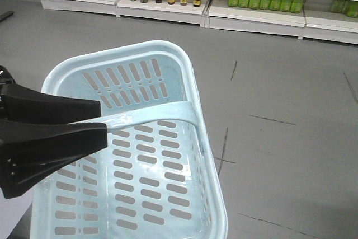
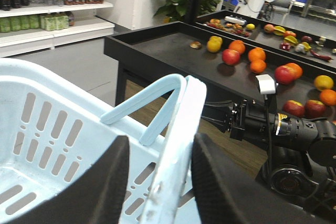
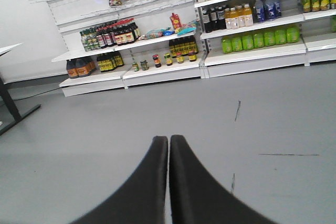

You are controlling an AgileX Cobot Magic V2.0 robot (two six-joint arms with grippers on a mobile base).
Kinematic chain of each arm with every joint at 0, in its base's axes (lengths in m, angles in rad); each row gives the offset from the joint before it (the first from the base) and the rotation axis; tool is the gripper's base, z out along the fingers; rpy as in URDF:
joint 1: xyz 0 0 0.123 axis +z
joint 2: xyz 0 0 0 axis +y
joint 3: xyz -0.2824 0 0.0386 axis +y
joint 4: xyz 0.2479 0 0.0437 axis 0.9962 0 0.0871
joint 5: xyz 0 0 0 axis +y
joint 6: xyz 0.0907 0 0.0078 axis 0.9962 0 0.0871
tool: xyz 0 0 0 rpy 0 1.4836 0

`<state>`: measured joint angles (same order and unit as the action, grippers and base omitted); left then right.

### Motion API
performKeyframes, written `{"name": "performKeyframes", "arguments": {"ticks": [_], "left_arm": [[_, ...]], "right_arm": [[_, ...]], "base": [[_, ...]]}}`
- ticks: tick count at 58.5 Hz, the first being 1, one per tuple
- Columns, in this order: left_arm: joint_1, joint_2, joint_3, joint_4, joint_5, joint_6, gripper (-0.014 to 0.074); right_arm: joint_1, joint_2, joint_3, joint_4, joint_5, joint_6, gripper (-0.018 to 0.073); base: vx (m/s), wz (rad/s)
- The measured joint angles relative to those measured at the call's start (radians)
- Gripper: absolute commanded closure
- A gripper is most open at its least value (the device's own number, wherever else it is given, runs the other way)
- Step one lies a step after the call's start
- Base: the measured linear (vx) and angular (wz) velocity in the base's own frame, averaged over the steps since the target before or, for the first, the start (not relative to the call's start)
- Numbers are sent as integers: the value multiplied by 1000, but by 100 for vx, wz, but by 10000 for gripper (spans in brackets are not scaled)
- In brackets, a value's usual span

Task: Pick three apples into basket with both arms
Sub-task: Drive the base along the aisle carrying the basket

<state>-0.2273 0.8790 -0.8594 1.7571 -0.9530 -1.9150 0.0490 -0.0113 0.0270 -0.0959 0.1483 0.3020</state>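
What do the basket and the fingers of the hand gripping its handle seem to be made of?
Basket: probably moulded plastic, pale blue and glossy; highlights on the rim, uniform slots. Left hand, its fingers: likely hard plastic, matte black; dull even surface, though rubber is possible.

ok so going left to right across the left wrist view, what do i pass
At the back: drinks shelves → black fruit table. In front: pale blue basket → basket handle → right arm.
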Motion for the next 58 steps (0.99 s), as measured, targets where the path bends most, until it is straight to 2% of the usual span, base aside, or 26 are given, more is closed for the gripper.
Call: {"name": "performKeyframes", "arguments": {"ticks": [24, 58], "left_arm": [[0, 0, 0, 0, 0, 0, 602], [0, 0, 0, 0, 0, 0, 602]], "right_arm": [[0, 0, 0, 0, 0, 0, 564], [0, 0, 0, 0, 0, 0, 564]], "base": [[16, 12], [20, -11]]}}
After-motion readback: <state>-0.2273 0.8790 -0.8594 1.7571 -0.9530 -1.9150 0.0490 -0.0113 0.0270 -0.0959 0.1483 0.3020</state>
